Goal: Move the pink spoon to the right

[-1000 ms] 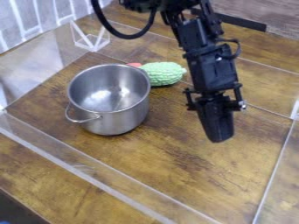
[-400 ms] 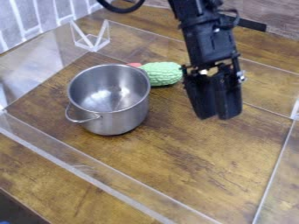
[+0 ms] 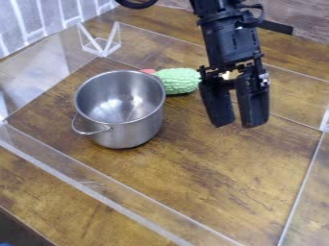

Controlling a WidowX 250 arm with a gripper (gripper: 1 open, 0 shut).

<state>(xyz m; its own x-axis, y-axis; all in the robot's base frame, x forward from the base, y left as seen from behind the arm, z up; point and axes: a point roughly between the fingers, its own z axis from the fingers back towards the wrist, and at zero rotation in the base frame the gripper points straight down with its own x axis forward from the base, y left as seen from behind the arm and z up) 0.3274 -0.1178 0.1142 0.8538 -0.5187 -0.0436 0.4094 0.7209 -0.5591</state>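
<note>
Only a small reddish-pink sliver is seen of the pink spoon (image 3: pixel 149 71), at the far left end of the green bumpy vegetable toy (image 3: pixel 180 81), just behind the rim of the steel pot (image 3: pixel 118 107). Most of its length is hidden by the toy and the pot, so its exact lie cannot be told. It is found well to the left of the gripper (image 3: pixel 237 123) and is not touched by it.

The green toy is laid on the wooden tabletop (image 3: pixel 193 183), just beside the upper right of the pot. The pot is set upright, its shiny inside shown empty, with a small handle at its lower left rim.

The gripper is held above the table to the right of the toy, pointed steeply downward. Its two dark fingers (image 3: pixel 220 102) are only slightly apart, with wood grain seen through the gap between them, and nothing is held there. The black arm is seen reaching down from the top of the view, with a cable looped at the upper edge.

The work area is bounded by clear plastic walls (image 3: pixel 77 168), and a small clear triangular stand (image 3: pixel 98 40) is placed in the far left corner.
</note>
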